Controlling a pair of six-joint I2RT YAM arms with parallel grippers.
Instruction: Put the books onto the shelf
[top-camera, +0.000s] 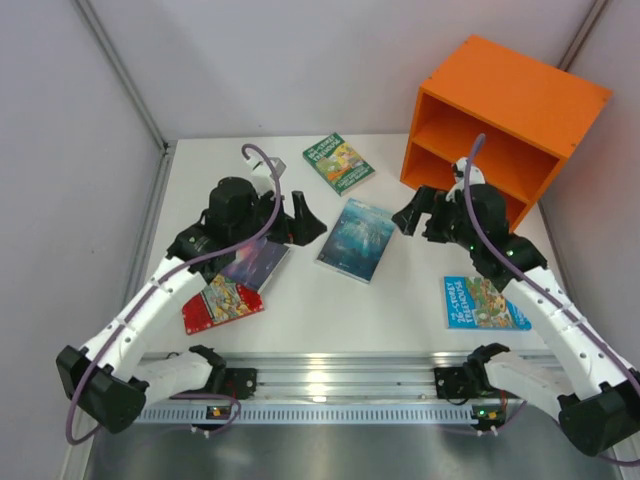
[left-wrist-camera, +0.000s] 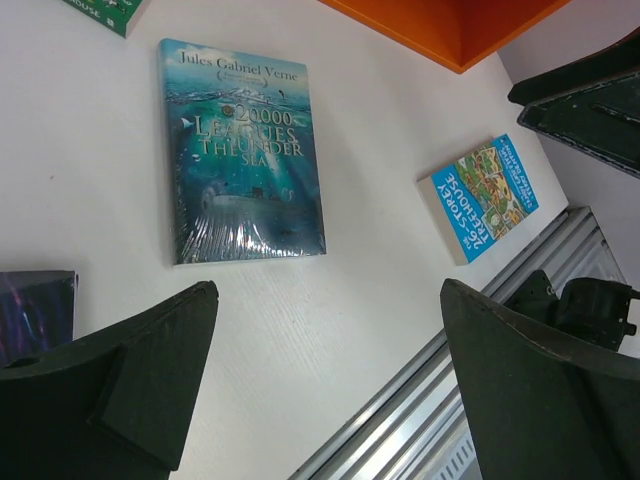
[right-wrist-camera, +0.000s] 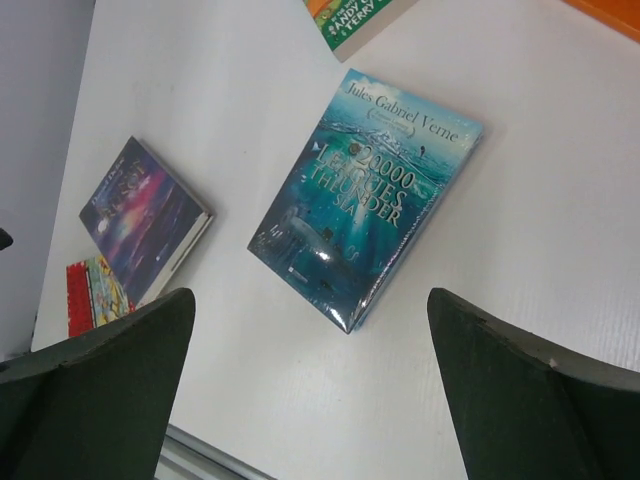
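Observation:
Five books lie flat on the white table (top-camera: 400, 300): a green one (top-camera: 338, 162) at the back, a pale blue one (top-camera: 356, 238) in the middle, a dark purple one (top-camera: 255, 262) resting partly on a red one (top-camera: 222, 303) at the left, and a bright blue one (top-camera: 484, 303) at the right. The orange shelf (top-camera: 505, 125) stands at the back right, with nothing visible in its two compartments. My left gripper (top-camera: 303, 224) hovers open left of the pale blue book (left-wrist-camera: 245, 150). My right gripper (top-camera: 410, 215) hovers open to the right of that book (right-wrist-camera: 365, 195). Neither gripper (left-wrist-camera: 328, 292) (right-wrist-camera: 310, 297) holds anything.
An aluminium rail (top-camera: 340, 372) runs along the near table edge between the arm bases. Grey walls close in the left, back and right sides. The shelf (left-wrist-camera: 450, 25) sits close behind my right arm.

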